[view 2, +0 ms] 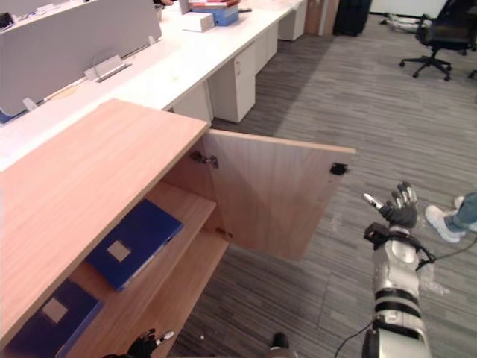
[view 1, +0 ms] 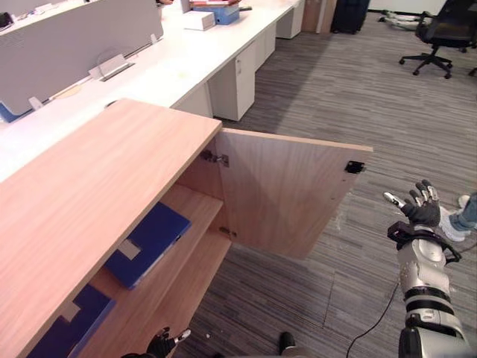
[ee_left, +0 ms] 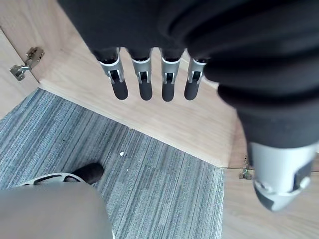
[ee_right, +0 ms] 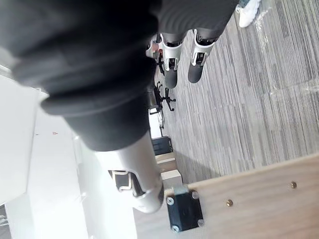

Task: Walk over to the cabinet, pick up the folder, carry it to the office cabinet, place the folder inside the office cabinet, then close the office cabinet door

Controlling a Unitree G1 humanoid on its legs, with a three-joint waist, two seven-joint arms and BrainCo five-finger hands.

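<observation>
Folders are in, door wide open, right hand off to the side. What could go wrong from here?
1. The open right hand hangs apart from the door; a sweep could snag on its black fitting.
2. The blue folder nearest the door lies set back from the shelf front; the closing door should clear it.
3. A person's shoe is close to that arm's swing.

- Grey striped carpet (view 1: pixel 358 97) fills the right of the frame before me.
- A long white table (view 1: pixel 186 63) with a grey partition (view 1: pixel 67 45) runs along the upper left.
- A black office chair (view 1: pixel 441 31) stands at upper right.
</observation>
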